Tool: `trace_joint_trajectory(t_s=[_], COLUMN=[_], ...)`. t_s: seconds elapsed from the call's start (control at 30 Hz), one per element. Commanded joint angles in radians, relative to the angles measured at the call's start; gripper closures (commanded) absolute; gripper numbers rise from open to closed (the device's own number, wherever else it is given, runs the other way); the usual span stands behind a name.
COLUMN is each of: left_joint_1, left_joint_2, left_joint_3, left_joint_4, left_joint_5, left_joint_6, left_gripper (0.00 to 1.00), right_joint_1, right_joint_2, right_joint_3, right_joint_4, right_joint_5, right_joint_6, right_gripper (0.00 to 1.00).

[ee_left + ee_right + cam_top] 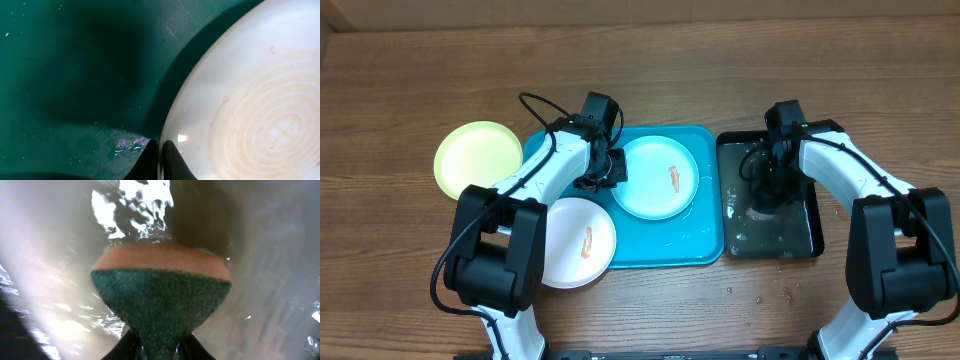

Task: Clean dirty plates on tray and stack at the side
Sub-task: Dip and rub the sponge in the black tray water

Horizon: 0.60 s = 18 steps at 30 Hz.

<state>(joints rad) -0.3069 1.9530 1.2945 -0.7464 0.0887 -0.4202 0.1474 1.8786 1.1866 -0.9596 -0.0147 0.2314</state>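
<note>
Plates: a light blue plate, a white plate, a yellow-green plate; all small and round.
Light blue plate: flat inside the turquoise tray, right of its centre; an orange-red smear near the middle; pale with faint orange rings in the left wrist view.
White plate: straddling the tray's corner nearest the left arm's base, partly on wood; one orange-red streak at centre.
Yellow-green plate: on the table, just beside the tray's far left corner; evenly coloured.
Left gripper: fingers clenched on the light blue plate's left rim.
Right gripper: grasping a sponge, green scouring face over orange body, dipped in the black tray of water beside the turquoise tray.
</note>
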Motion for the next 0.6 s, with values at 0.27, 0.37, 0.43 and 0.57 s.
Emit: trace_joint_trajectory(t_s=[0.27, 0.37, 0.43, 0.57], left_joint_1=[0.004, 0.005, 0.005, 0.005], left_joint_2=[0.000, 0.000, 0.000, 0.000], left_joint_3=[-0.015, -0.015, -0.015, -0.015], left_joint_4=[0.021, 0.025, 0.035, 0.048], left_joint_5=[-0.021, -0.023, -0.024, -0.059], left_joint_6=[-0.002, 0.007, 0.022, 0.024], left_gripper=[0.93, 0.92, 0.89, 0.83], right_joint_1=[0.004, 0.004, 0.004, 0.004], right_joint_2=[-0.005, -0.005, -0.005, -0.005], right_joint_3=[0.065, 0.065, 0.065, 0.065], right_joint_4=[-0.025, -0.026, -0.025, -0.021], right_joint_5=[0.092, 0.086, 0.049, 0.012], right_joint_6=[-0.076, -0.078, -0.104, -0.113], right_gripper=[0.96, 0.96, 0.96, 0.96])
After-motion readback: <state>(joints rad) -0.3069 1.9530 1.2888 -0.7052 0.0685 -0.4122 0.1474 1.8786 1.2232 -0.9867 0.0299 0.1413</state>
